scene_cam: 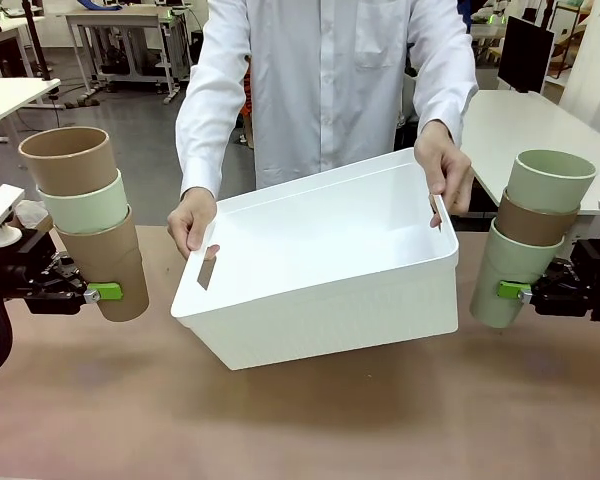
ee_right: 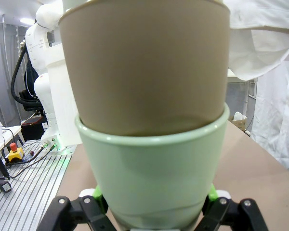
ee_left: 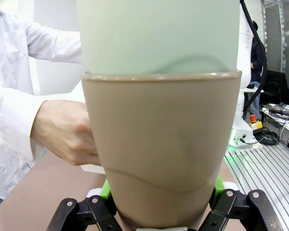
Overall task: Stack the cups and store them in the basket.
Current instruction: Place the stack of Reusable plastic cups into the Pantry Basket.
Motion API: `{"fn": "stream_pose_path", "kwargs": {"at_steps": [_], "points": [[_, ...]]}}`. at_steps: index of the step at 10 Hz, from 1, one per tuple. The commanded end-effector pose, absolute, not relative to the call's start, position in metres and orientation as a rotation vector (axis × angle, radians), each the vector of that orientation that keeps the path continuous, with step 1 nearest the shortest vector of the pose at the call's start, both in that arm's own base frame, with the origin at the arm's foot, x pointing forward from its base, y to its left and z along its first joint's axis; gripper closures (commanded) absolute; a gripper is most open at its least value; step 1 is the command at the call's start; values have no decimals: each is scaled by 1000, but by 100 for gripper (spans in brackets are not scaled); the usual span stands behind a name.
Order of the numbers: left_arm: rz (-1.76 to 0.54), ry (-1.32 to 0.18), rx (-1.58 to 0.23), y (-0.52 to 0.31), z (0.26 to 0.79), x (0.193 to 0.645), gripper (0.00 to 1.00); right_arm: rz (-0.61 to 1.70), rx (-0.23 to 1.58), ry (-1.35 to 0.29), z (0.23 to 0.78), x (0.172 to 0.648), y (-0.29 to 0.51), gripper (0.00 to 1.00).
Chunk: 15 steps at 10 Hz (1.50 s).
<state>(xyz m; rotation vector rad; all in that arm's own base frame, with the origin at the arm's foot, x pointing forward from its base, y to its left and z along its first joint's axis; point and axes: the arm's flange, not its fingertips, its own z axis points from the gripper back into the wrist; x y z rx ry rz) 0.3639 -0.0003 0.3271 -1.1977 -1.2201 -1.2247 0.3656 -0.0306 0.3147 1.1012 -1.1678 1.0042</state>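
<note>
**A:** Nearest first: what has the left tool (scene_cam: 102, 292) got?

**B:** It's pinching the tan cup (scene_cam: 115, 270) at the bottom of a three-high stack (tan, mint, tan). The stack is held clear of the bench (scene_cam: 280, 420), with its top leaning outward. The right tool (scene_cam: 517, 290) clamps a mint cup (scene_cam: 500, 280) the same way, with a tan one and a mint one nested in it.

**A:** How will they handle?

**B:** My guess is light, stiff and matte, so not very slippery. They're tapered, though, so they could creep in the pads. The nested ones only sit loosely, and tipping too far might shed them. The lowest cup's wall looks the right place to hold.

**A:** And the basket (scene_cam: 320, 300)?

**B:** It's farther off, between the two stacks, lifted off the bench and tilted toward us. A person holds it, one hand (scene_cam: 192, 222) at the left end's slot and the other hand (scene_cam: 445, 170) at the right end. What shows of its inside is bare.
</note>
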Motion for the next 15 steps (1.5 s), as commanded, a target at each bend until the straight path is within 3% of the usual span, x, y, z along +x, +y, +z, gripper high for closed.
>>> {"fn": "stream_pose_path", "kwargs": {"at_steps": [1,2,7,10,15], "points": [[-1224,-1231,-1201,-1,332,364,17,1010,1099,-1171,318,366,-30,14],[-1225,-1220,-1198,0,327,364,17,1010,1099,-1171,318,366,-30,14],[-1244,-1121,-1024,-32,450,339,17,1010,1099,-1171,318,366,-30,14],[-1311,-993,-866,-97,504,322,17,1010,1099,-1171,318,366,-30,14],[-1344,-724,-571,-194,537,333,17,1010,1099,-1171,318,366,-30,14]]}}
